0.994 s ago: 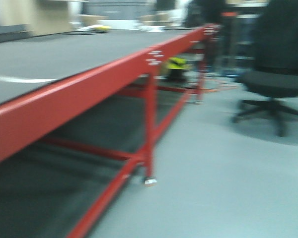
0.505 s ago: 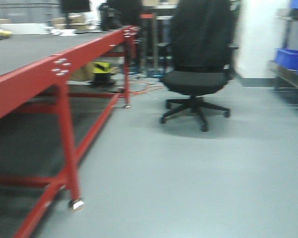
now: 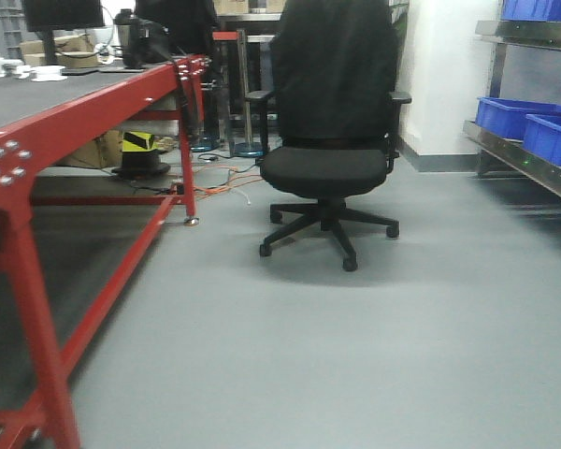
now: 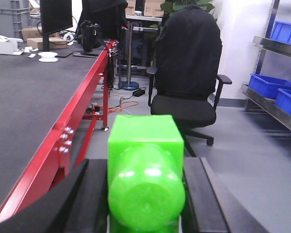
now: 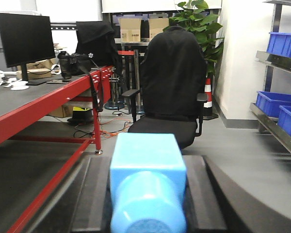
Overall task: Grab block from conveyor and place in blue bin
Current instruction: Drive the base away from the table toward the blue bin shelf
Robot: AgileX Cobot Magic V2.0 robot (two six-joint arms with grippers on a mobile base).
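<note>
Your block (image 4: 145, 141) is off the conveyor (image 4: 29, 97) and sits in the left gripper (image 4: 144, 167). In the left wrist view it fills the lower middle of the frame, with its round stud turned back toward the camera, so its axis runs along the gripper's line of reach. The dark fingers (image 4: 89, 194) press its two side faces with no gap showing, which looks like a narrow, firm hold.

What matters for the coming move is where the bins (image 3: 510, 117) lie. They sit on a metal shelf (image 3: 528, 159) at the right edge of the front view, low down, with another at the upper right corner. In both wrist views they again fall at the right edge, so they are off to the right of where the grippers point and well apart from them. The conveyor runs up the left side of each frame. A black chair (image 3: 332, 112) stands in the middle, between you and the far wall, and the grey floor (image 3: 355, 355) toward the shelf is bare at lower right.

The right gripper (image 5: 148, 165) is full too — it is clamped on a pale blue block (image 5: 146, 155) held the same way, stud toward the camera. It probably sits nearer the shelf, but the green block is in the left.

I cannot tell which bin is meant — several look alike. I judge you are at the carry step, with nothing placed yet.
</note>
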